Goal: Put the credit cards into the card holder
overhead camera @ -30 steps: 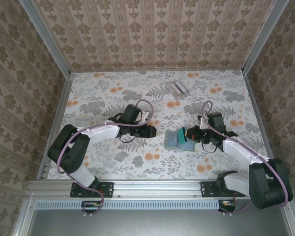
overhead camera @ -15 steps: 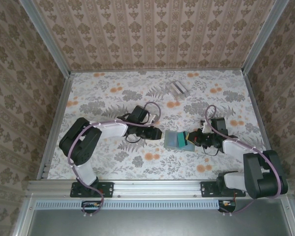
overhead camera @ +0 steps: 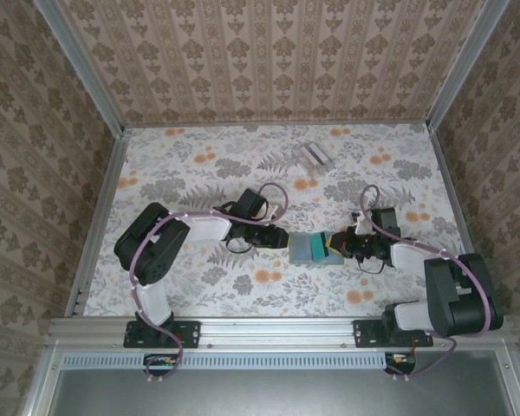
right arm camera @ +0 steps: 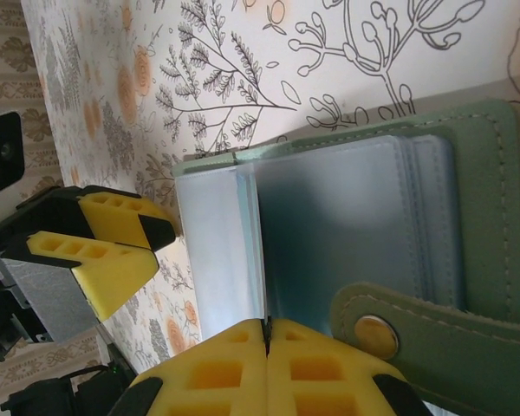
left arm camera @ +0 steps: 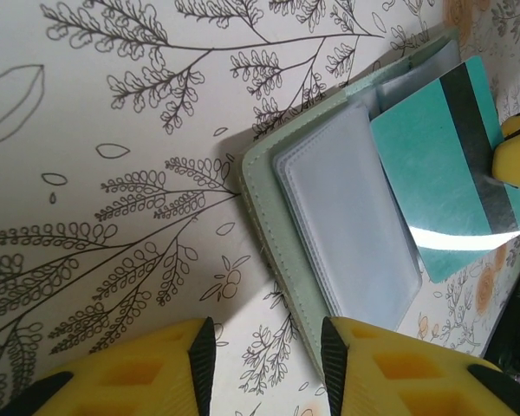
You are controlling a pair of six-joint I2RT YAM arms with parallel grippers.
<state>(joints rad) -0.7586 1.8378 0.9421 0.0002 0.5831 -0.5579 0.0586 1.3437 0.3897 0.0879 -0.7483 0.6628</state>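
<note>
The grey-green card holder (overhead camera: 304, 249) lies open on the flowered table, its clear sleeves (left arm camera: 347, 208) facing up. A teal credit card (left arm camera: 442, 165) with a dark stripe rests slanted over the holder's right half. My right gripper (overhead camera: 340, 246) is shut on the card's edge, and the card runs edge-on from the closed pads (right arm camera: 243, 347) over the sleeves. The holder's snap tab (right arm camera: 373, 329) lies beside those pads. My left gripper (left arm camera: 267, 360) is open at the holder's left edge (left arm camera: 262, 195), low over the table, its right finger close to that edge.
A clear slotted stand (overhead camera: 312, 157) sits at the back of the table. Patterned walls and metal rails enclose the table on three sides. The left gripper's yellow fingers (right arm camera: 113, 243) stand just past the holder's far edge in the right wrist view.
The left arm has reached right until its gripper is at the holder's left edge, jaws narrowing a little. The right gripper stays shut on the card over the holder.
</note>
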